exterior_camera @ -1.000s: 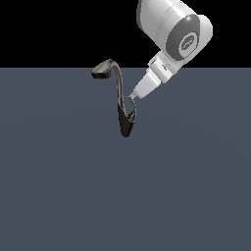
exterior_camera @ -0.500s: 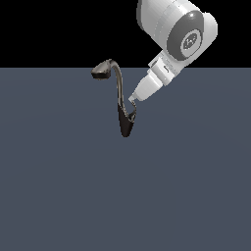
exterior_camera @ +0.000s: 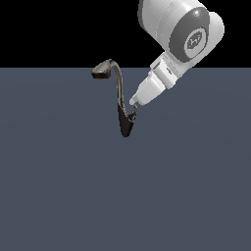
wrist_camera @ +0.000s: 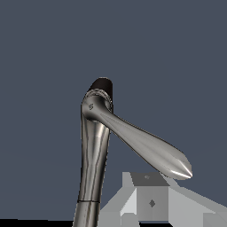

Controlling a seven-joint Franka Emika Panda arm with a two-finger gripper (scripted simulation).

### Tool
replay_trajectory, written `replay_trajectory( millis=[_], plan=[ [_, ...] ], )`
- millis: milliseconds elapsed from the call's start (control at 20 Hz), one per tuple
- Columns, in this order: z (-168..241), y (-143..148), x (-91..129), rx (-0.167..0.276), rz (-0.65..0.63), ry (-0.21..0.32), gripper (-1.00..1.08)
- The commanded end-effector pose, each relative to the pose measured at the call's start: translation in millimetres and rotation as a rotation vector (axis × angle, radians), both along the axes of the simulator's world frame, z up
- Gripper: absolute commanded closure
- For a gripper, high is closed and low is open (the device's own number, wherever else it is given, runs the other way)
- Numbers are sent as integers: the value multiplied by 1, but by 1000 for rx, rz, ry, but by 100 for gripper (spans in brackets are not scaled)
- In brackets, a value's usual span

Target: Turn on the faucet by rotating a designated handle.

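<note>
The pincer [exterior_camera: 132, 102] sits at the tip of the white Panda arm [exterior_camera: 179, 29], just beside the faucet [exterior_camera: 122, 105] on the exterior view's right and close to where the handle [exterior_camera: 133, 115] branches off the tapered body. Its tip touches the handle, but neither view shows whether the pincer is released or clenched: in the wrist view only a pale block of the pincer housing [wrist_camera: 153, 201] is visible, with no fingertips resolved. The faucet stands on the dark grey surface [exterior_camera: 73, 186], its gooseneck rising to the oval spray head [exterior_camera: 101, 71] on the exterior view's left. Compared with the earlier frames, the arm has advanced slightly toward the faucet body; the rest of the faucet looks unchanged, but the handle has begun to rotate. Judgement: the approach phase is over and the turn is under way. The next move calls for continued contact with the slim lever, not the thick neck.
</note>
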State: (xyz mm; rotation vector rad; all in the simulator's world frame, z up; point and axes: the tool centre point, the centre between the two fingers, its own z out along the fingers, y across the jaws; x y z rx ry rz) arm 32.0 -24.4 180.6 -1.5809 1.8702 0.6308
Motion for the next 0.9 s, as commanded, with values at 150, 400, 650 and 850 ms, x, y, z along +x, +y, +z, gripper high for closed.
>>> replay_trajectory(
  millis=[150, 400, 650, 850],
  plan=[
    [-27, -21, -19, 0, -6, 16, 108],
    [-18, -16, -16, 4, 16, -15, 108],
    [-39, -35, -14, 3, 8, -2, 108],
    [-54, -50, -13, 2, 2, 9, 108]
  ],
)
